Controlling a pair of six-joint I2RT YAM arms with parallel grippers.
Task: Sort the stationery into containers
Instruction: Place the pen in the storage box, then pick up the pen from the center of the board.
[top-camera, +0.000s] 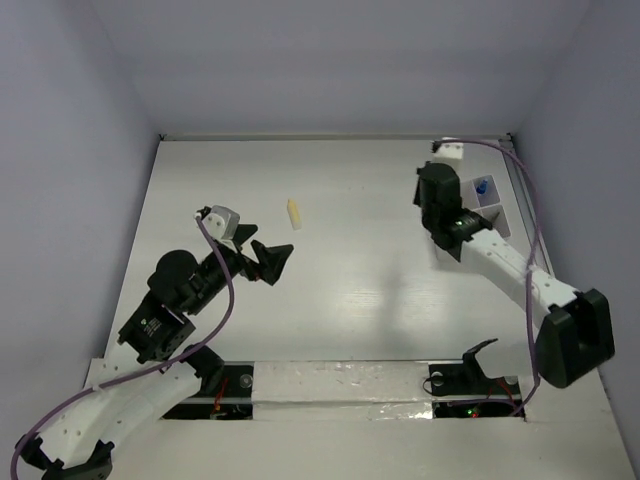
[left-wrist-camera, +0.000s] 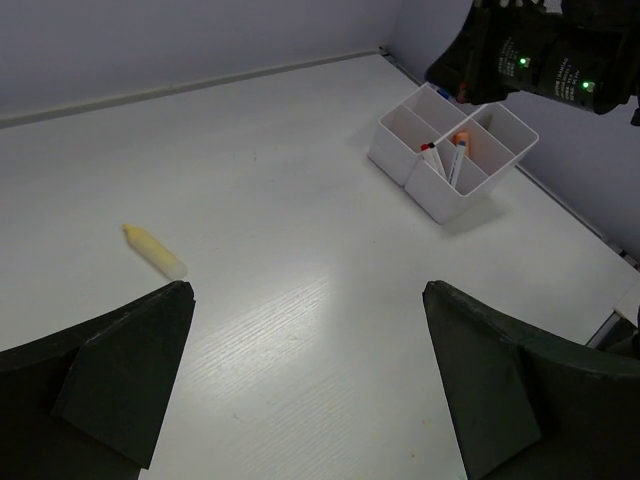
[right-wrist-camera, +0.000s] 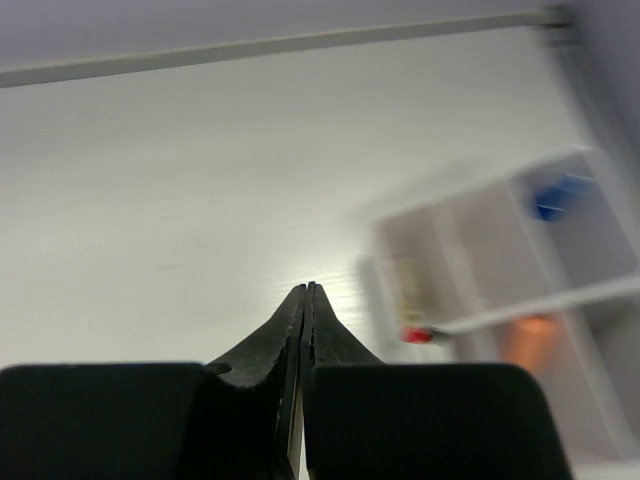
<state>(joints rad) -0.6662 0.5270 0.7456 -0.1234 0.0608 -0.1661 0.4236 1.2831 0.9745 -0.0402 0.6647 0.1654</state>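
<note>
From where I stand, nearly everything seems to be sorted. The white organizer (left-wrist-camera: 413, 168) sits at the far right of the surface (top-camera: 350, 300). A red-capped pen (left-wrist-camera: 431, 156) and an orange-tipped piece (left-wrist-camera: 459, 146) stand in its compartments, and something blue (top-camera: 484, 186) shows in another.

The only loose item I can see is the cream stick (top-camera: 294, 213). It lies flat on the surface, well apart from the organizer and off to its left.

The right end effector (right-wrist-camera: 305, 292) hangs close by the organizer on that same left side. Its fingers are pinched together with nothing between them.

The left end effector (left-wrist-camera: 305, 300) is further from the organizer than the stick is. Its fingers are spread as wide as they go, it holds nothing, and the stick lies ahead of it, a little to one side.

I'd say the step in hand is fetching that last stick, and the right arm looks set for it. The next move calls for:

- swinging over the stick and turning the wrist so the fingers straddle its narrow width, not its length;
- coming down low, since it is a slim thing lying flat, and closing;
- carrying it across to the organizer and dropping it into a compartment.

The left arm would have to stay back from the stick, or the two may crowd each other there.
</note>
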